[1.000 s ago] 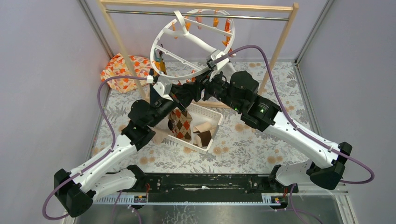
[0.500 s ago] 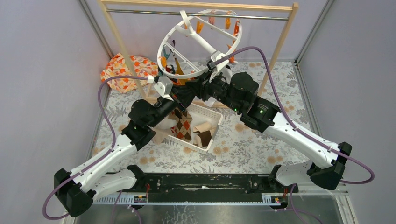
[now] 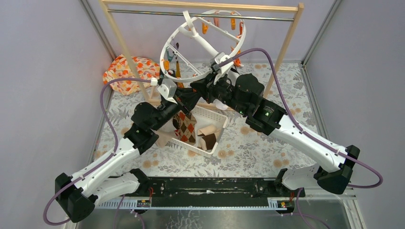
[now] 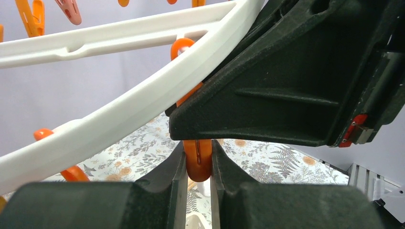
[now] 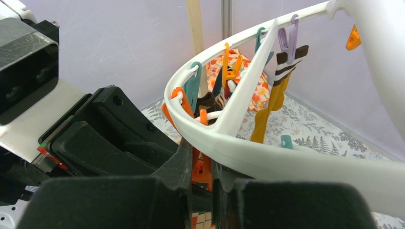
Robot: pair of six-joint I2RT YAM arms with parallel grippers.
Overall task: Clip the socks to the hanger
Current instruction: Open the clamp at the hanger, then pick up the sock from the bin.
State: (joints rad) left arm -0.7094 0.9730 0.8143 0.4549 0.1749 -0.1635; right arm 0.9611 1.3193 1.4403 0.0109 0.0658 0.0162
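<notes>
The hanger (image 3: 203,42) hangs tilted from the rail (image 3: 143,13). One orange clip (image 4: 197,160) on its near rim is pinched between the left fingers (image 4: 160,191) and the right fingers (image 5: 157,193) (both nearly closed on it). Opposing pulls could snap the clip off or swing the ring away.

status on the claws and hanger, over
Left claw shut on orange clip. Right claw shut on orange clip too. Hanger tilted, mustard sock clipped. Claws crowd each other.

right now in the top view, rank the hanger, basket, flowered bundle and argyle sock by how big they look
1. hanger, though it hangs nearer the camera
2-3. white basket and flowered bundle: too alike to rank, both partly hidden
4. argyle sock
</notes>
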